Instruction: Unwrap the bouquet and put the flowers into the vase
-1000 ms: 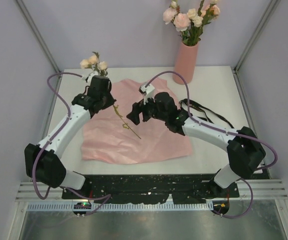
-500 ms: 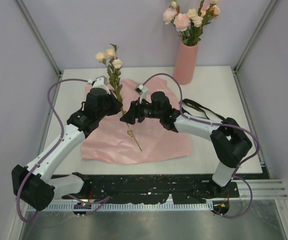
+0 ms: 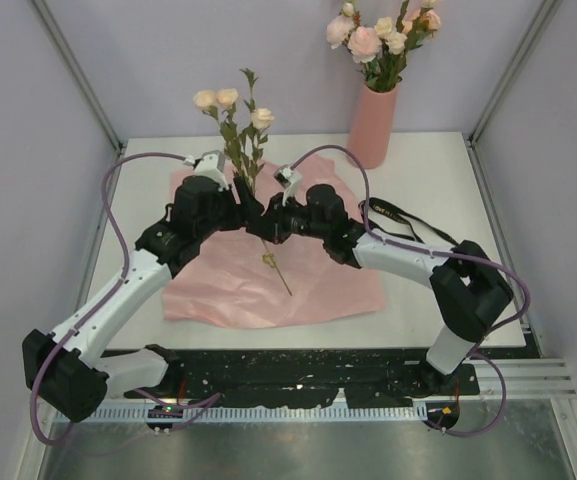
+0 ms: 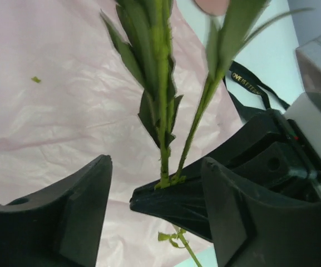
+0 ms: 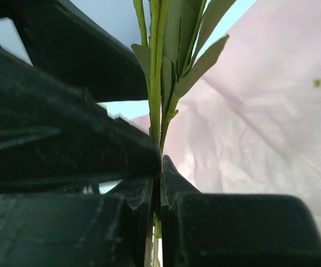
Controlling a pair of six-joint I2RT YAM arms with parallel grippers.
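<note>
A crumpled pink paper sheet point(image 3: 218, 285) is spread across the front of the white bench point(image 3: 438, 180). Above it, small pale pink and cream roses on thin green leafy stems point(image 3: 236, 150) are held upright. The right end effector point(image 5: 160, 167) is clamped on the stems, while the left end effector point(image 4: 154, 178) is parted either side of them. To the right, a black gold-lettered ribbon point(image 3: 413, 228) is laid loose. At the back, a tall salmon-pink matte cylinder vase point(image 3: 372, 128) is seen upright, filled with further pink and peach roses point(image 3: 368, 40).

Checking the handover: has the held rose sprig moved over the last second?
Yes. The flowers swung upright and shifted right, toward the vase.
</note>
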